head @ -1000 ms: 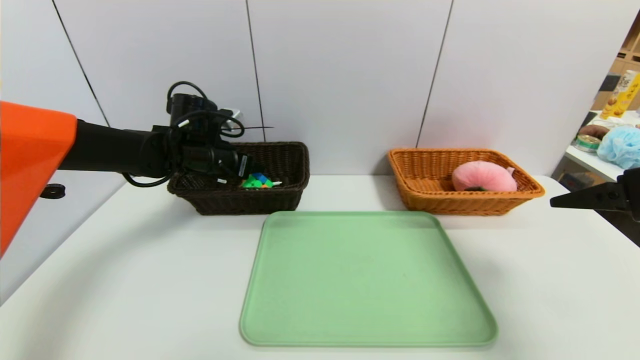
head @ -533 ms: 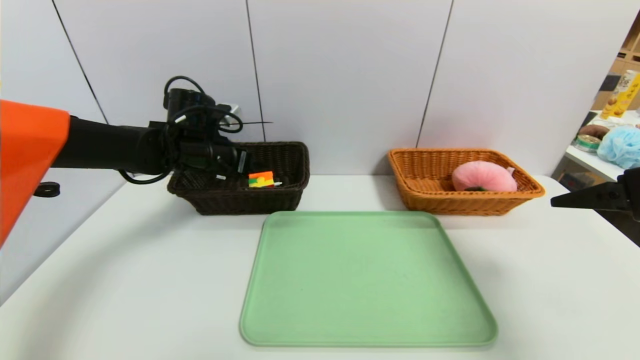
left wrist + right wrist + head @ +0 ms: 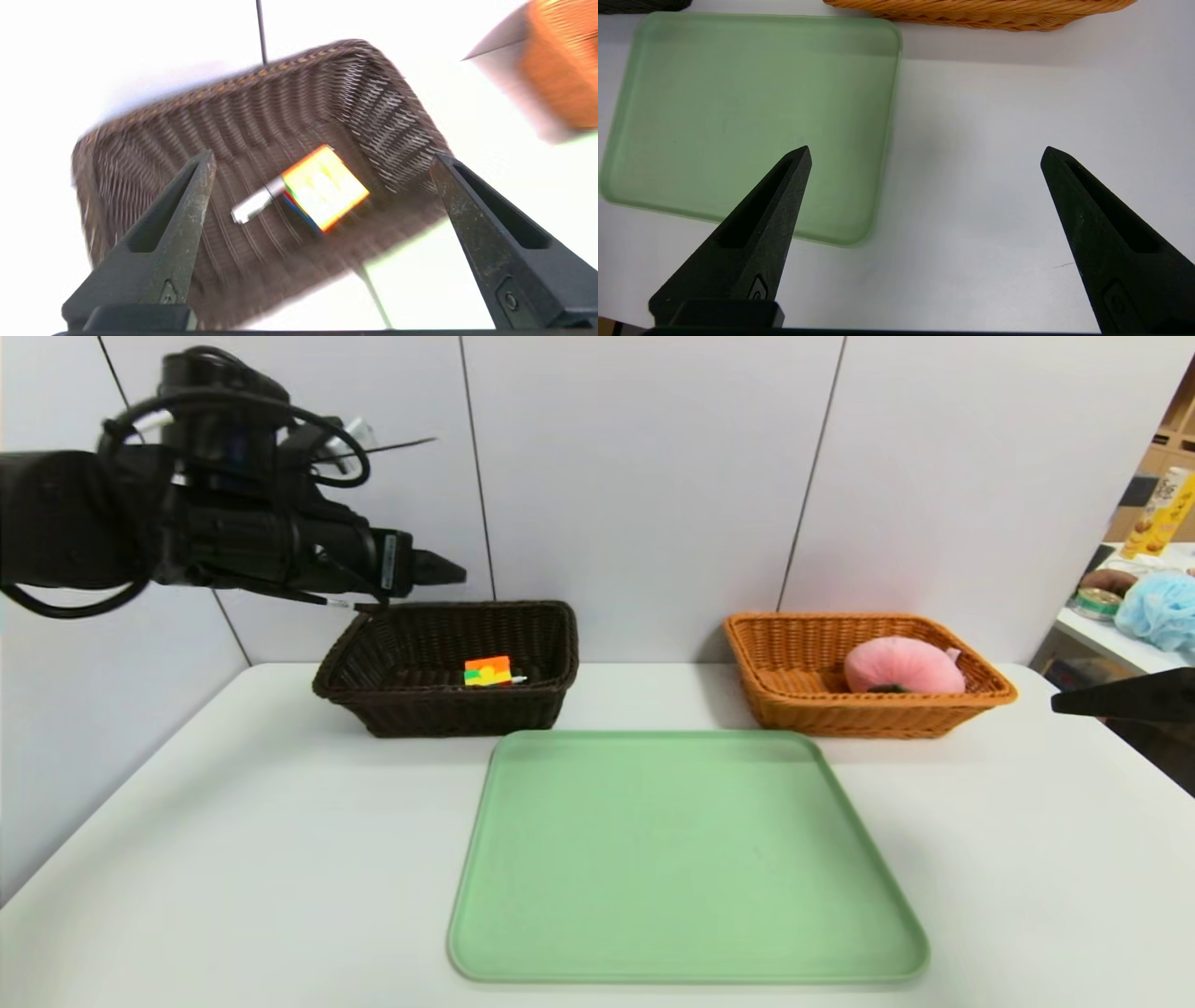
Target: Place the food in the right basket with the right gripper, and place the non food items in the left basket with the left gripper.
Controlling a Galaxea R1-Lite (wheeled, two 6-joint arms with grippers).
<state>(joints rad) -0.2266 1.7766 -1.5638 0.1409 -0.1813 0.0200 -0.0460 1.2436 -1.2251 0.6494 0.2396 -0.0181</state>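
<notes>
While holding the left gripper (image 3: 324,157) wide apart and empty above the dark basket (image 3: 457,715), leaving cube (image 3: 487,671) and pen (image 3: 252,206) lying slightly right of its middle, peach (image 3: 901,663) resting toward the orange basket's (image 3: 868,721) right edge; parking the right gripper (image 3: 927,148), also spread, by the table's (image 3: 233,859) right edge; apparently finishing, needing only withdrawal.

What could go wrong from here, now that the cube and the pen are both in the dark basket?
The left gripper, open above the dark basket, might catch the rim if it swings away too low. The cube seems to lie against the white pen, so a knock on that basket could shift both. The peach sits close to the right end of the orange basket; a bump from the open right gripper might jostle it.
</notes>
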